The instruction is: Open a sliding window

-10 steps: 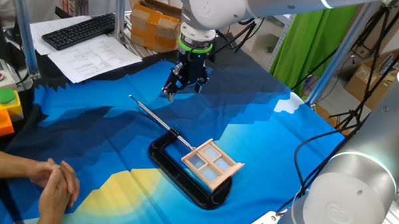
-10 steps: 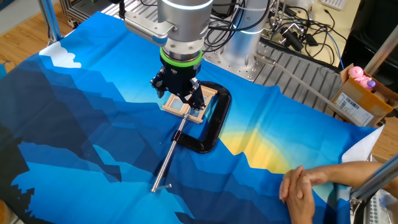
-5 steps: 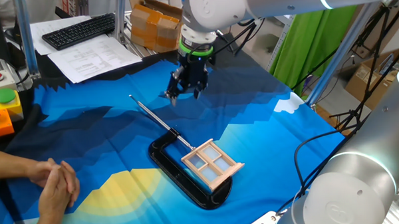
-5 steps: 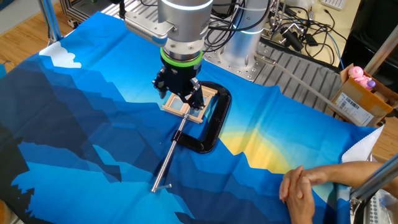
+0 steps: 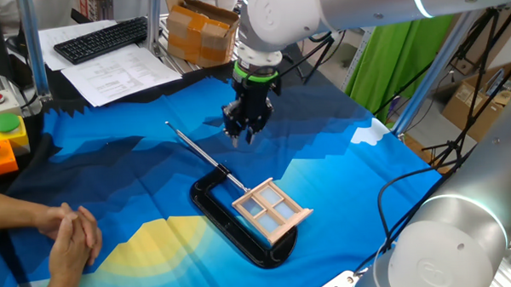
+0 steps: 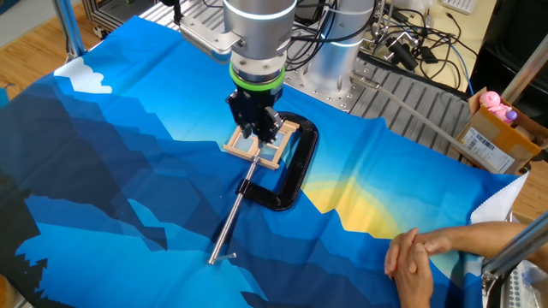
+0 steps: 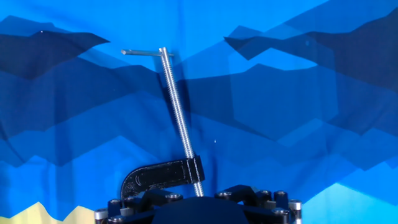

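Moved: black two-finger gripper (image 5: 242,135) nearer small light-wood sliding window (image 5: 272,209), narrowed.
Gripper: partly spread, pinching nothing.
Window: light, fragile; take sash edge.

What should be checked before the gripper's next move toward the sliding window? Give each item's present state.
1. Sliding window held in the black clamp: ok, it sits inside the C.
2. Gripper pointing down at the cloth: ok.
3. Gripper over the window: not ok; one fixed view shows it above bare tablecloth beyond the clamp's metal rod.
4. Fingers empty: ok, nothing between them.
5. Jaw width suits the frame: cannot tell.
6. Person's hands away from the window: ok, folded at the table edge.
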`<state>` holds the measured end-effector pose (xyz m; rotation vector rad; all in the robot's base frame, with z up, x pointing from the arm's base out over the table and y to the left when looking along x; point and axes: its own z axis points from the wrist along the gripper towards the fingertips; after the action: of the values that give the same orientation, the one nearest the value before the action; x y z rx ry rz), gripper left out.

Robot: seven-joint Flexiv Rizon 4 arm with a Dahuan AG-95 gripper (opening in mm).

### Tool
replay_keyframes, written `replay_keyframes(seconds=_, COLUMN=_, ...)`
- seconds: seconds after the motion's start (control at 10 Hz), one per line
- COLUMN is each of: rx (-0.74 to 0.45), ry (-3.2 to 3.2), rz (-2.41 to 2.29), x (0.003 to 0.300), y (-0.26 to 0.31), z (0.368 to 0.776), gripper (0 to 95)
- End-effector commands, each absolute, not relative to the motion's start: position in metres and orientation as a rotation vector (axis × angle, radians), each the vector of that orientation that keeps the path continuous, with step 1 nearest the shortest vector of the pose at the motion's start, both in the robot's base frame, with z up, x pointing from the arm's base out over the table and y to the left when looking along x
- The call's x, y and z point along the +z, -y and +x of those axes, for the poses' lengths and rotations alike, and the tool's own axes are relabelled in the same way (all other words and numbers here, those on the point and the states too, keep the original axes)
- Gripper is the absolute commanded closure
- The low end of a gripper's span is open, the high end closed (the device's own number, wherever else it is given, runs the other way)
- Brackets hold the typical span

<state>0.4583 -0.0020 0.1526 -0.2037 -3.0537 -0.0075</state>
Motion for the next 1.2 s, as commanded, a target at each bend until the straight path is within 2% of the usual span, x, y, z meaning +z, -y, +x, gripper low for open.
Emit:
replay_keyframes(seconds=0.1, rx=-0.006, ry=3.051, rz=-0.173, x=0.145, y=0.018, z=0.463, gripper=95.0)
replay_keyframes(seconds=0.3, rx=0.006, ry=3.051, rz=-0.167, x=0.139, y=0.029, z=0.464, gripper=95.0)
replay_keyframes(seconds=0.6, rx=0.086, ry=3.058, rz=-0.146, x=0.129, y=0.03, z=0.465, gripper=95.0)
replay_keyframes(seconds=1.2, rx=0.027, ry=3.05, rz=-0.193, x=0.126, y=0.03, z=0.465, gripper=95.0)
